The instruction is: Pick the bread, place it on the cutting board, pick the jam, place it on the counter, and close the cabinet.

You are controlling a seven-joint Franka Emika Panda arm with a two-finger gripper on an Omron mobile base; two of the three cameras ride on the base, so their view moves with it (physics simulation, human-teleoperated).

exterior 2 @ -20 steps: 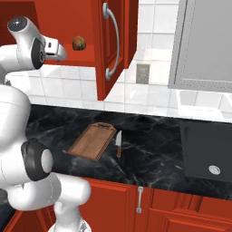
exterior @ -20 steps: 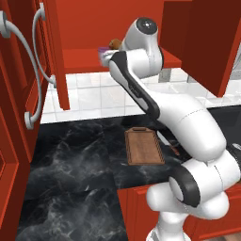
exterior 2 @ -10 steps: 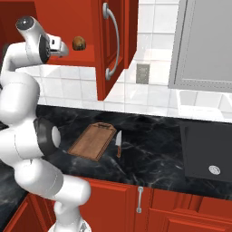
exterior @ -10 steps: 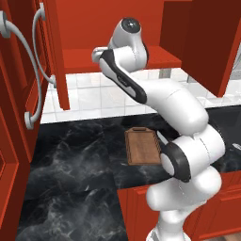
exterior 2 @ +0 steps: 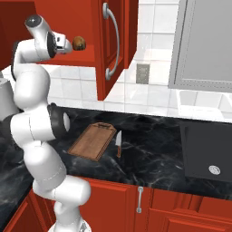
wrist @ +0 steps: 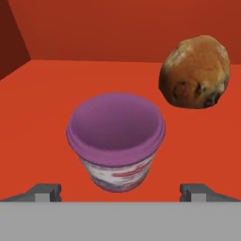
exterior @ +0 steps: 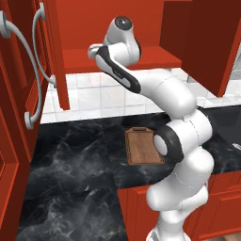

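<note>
We saw the white arm reaching up into the open red cabinet (exterior: 117, 28), with its hand (wrist: 120, 190) at the level of the cabinet shelf (wrist: 42, 108). In the hand view the two dark fingertips (wrist: 44, 192) stood wide apart at the bottom, one on each side of the jam jar (wrist: 116, 141), and they did not touch it. The hand held nothing.

The jam jar stood upright on the red shelf, just in front of the hand, and it showed its lavender lid and a pale band with red marks below. The bread (wrist: 195, 71) was a round golden-brown roll with darker spots. It sat on the same shelf, behind the jam jar and to its right in the hand view, near it but apart from it. In the right base view we saw the bread (exterior 2: 79, 43) toward the back of the open cabinet, just beside the end of the arm.

The cutting board (exterior 2: 93, 141) lay flat on the black marble desk (exterior 2: 154, 154) below the cabinet, with its short handle end toward the tiled wall. Nothing lay on the board. A knife (exterior 2: 118, 144) with a red handle lay on the desk just beside the right edge of the cutting board. The cabinet door (exterior 2: 113, 41) with the long curved silver handle stood open, to the right of the bread in the right base view.
</note>
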